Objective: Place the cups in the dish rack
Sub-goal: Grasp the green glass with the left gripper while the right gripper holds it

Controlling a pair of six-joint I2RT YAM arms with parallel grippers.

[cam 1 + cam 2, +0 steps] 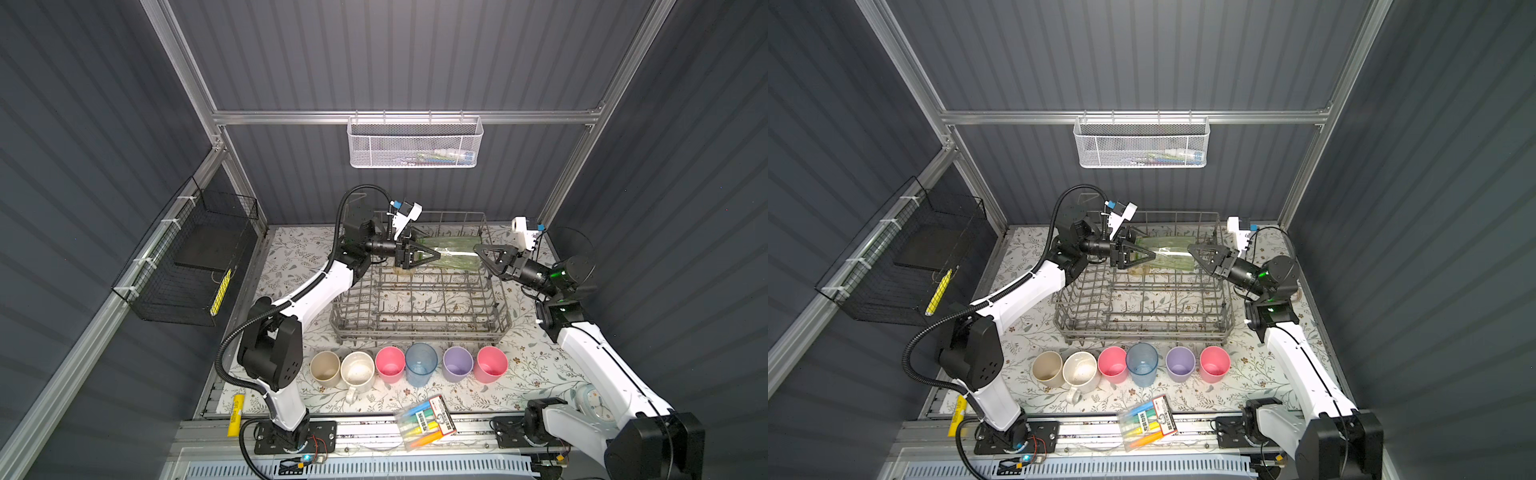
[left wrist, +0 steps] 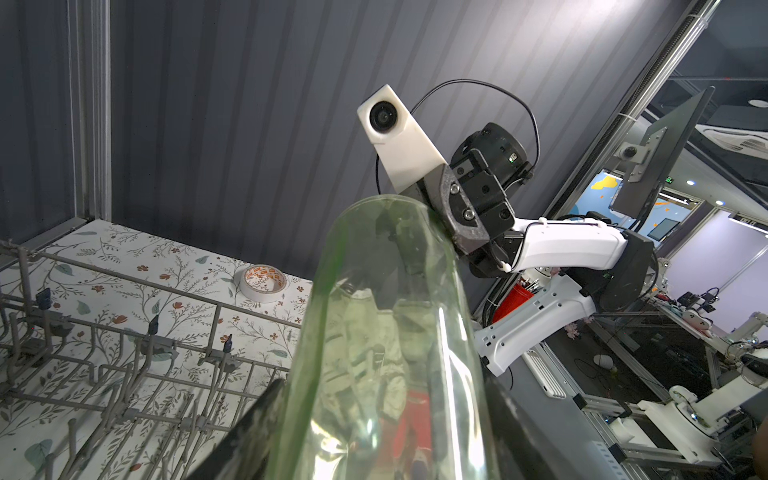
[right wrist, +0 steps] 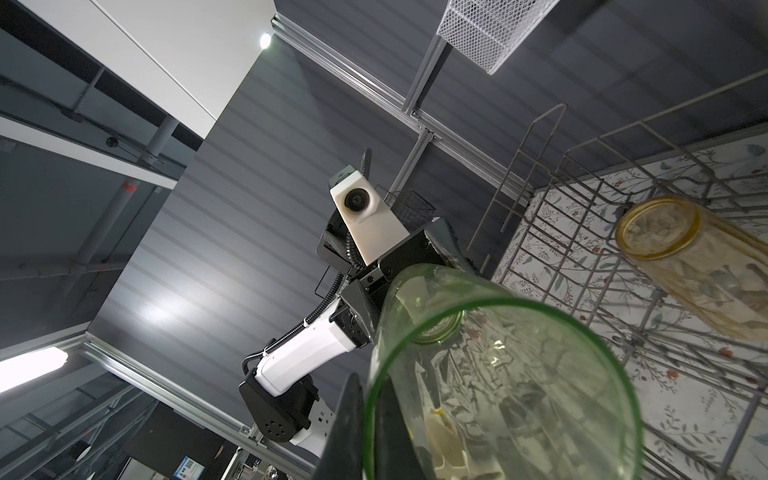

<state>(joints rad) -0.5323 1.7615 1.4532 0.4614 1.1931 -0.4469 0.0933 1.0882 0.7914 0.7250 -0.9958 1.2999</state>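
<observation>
Looking down in both top views, I see the green ribbed glass [image 1: 455, 253] held sideways above the far end of the dish rack [image 1: 419, 330], near frame centre. Left wrist view: the left gripper [image 2: 382, 419] straddles the glass's base; whether it presses, I cannot tell. Right wrist view: the right gripper [image 3: 368, 428] pinches the glass's rim; an amber glass [image 3: 698, 270] sits in the rack.

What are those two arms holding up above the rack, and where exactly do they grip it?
The green glass, lying sideways. The right fingers pinch its rim wall; the left fingers straddle its base end, grip uncertain.
</observation>
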